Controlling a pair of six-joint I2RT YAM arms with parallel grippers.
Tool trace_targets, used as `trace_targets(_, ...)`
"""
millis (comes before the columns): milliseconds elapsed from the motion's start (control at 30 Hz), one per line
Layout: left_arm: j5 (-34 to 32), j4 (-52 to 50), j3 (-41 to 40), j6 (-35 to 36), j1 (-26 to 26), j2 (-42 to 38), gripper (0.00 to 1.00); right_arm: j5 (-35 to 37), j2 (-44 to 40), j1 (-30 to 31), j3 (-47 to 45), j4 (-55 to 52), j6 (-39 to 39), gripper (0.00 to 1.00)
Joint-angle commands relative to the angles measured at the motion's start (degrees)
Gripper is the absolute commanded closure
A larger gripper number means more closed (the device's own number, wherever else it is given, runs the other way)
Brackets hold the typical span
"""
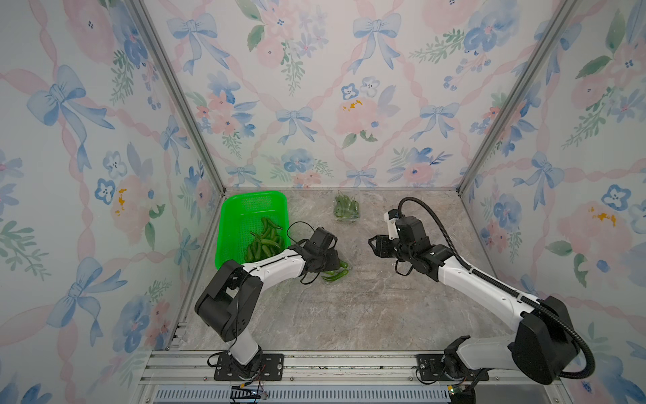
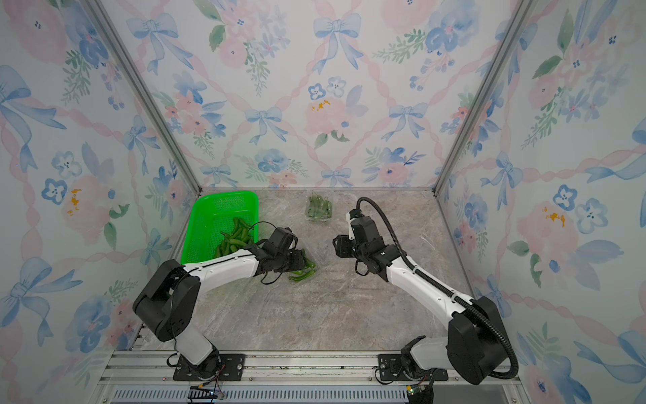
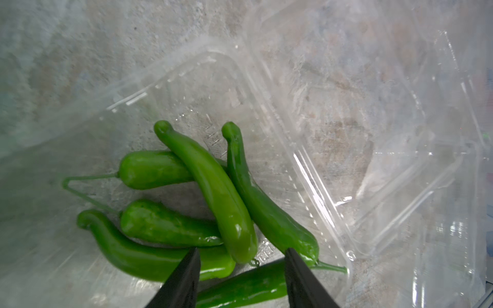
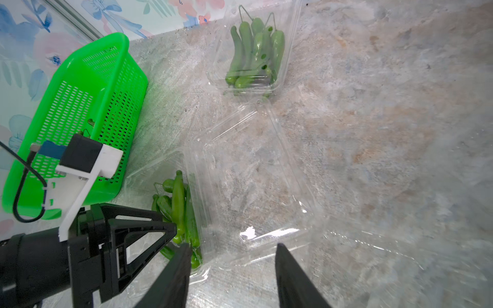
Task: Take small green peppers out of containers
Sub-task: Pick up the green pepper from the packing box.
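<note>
An open clear container (image 3: 301, 149) lies on the table beside the basket, its lid (image 4: 253, 173) folded flat towards the right arm. Several small green peppers (image 3: 218, 192) lie in its tray, and both top views show them (image 1: 335, 274) (image 2: 302, 274). My left gripper (image 3: 241, 253) is low over this pile and open; one pepper lies crosswise between its fingertips. My right gripper (image 4: 232, 248) hangs open over the near edge of the lid, with nothing between its fingers (image 1: 372, 245). A second container (image 4: 289, 32), which looks closed and holds several peppers (image 1: 346, 208), stands near the back wall.
A bright green perforated basket (image 1: 251, 210) (image 4: 93, 93) stands in the back left corner with a pile of peppers (image 1: 265, 241) at its near end. The left arm reaches past the basket's near right corner. Patterned walls close the cell on three sides.
</note>
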Motion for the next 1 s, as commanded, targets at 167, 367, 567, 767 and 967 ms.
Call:
trace_targets(167, 0.0, 2.2, 2.2, -1.7, -0.1, 4.0, 0.52, 1.5, -2.9, -1.2, -1.5, -1.3, 0.3, 0.50)
trace_targets(367, 0.6, 3.1, 2.1, -2.0, 0.2, 5.2, 0.65, 1.9, -4.1, -1.5, -2.3, -1.7, 0.2, 0.50)
trace_targets(567, 0.5, 3.3, 1.3, -2.1, 0.2, 2.6, 0.78, 1.8, -4.1, -1.6, -2.4, -1.7, 0.3, 0.50)
trace_targets(767, 1.6, 3.1, -0.5, -1.5, 0.4, -2.5, 0.86, 0.7, -2.2, -1.4, -1.0, -0.9, 0.9, 0.50)
trace_targets(967, 2.8, 3.2, -3.5, -2.1, 1.0, -9.4, 0.87, 0.0, -0.1, -1.1, 1.8, -0.8, 0.6, 0.50)
